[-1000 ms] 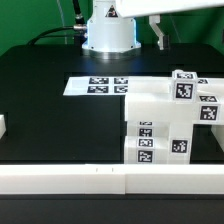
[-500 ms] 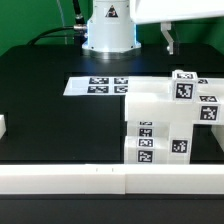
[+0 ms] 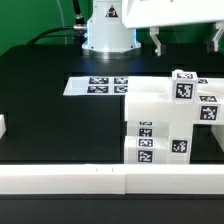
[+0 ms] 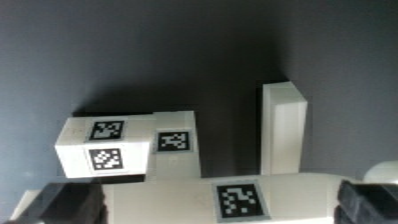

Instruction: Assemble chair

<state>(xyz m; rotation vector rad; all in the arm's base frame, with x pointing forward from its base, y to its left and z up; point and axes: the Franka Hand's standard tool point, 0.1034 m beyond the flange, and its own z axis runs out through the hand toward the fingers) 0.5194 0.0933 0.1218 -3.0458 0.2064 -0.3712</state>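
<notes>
The chair (image 3: 165, 120) stands part-built on the black worktop (image 3: 50, 115) at the exterior view's right, just beside the marker board (image 3: 98, 86). The gripper (image 3: 186, 42) hangs above it, well clear, jaws spread wide and holding nothing. The wrist view looks straight down on tagged blocks and an upright bar (image 4: 283, 130), so the piece lies directly below the jaws; the next move is likely a descent.
</notes>
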